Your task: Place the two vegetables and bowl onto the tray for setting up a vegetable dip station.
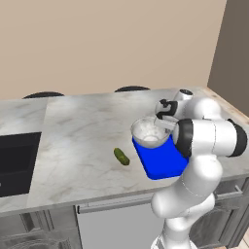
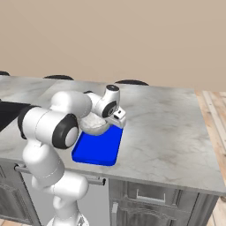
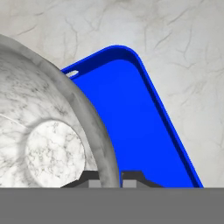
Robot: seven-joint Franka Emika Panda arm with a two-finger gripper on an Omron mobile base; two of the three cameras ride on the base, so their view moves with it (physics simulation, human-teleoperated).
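Observation:
My gripper (image 1: pixel 163 126) (image 2: pixel 114 122) (image 3: pixel 109 177) is shut on the thick rim of the greyish-white speckled bowl (image 1: pixel 149 132) (image 2: pixel 93 124) (image 3: pixel 43 131), one finger inside and one outside. The bowl sits upright over the far left end of the bright blue tray (image 1: pixel 164 164) (image 2: pixel 99 149) (image 3: pixel 135 118); I cannot tell whether it touches the tray. A small dark green cucumber (image 1: pixel 121 156) lies on the marble counter (image 1: pixel 82 141), a short way left of the tray.
A dark sink (image 1: pixel 14 163) is sunk into the counter at the far left. Dark round stool tops (image 1: pixel 131 89) show behind the counter's far edge. The tray lies close to the counter's front edge. Bare marble (image 2: pixel 163 123) stretches to the right of the tray.

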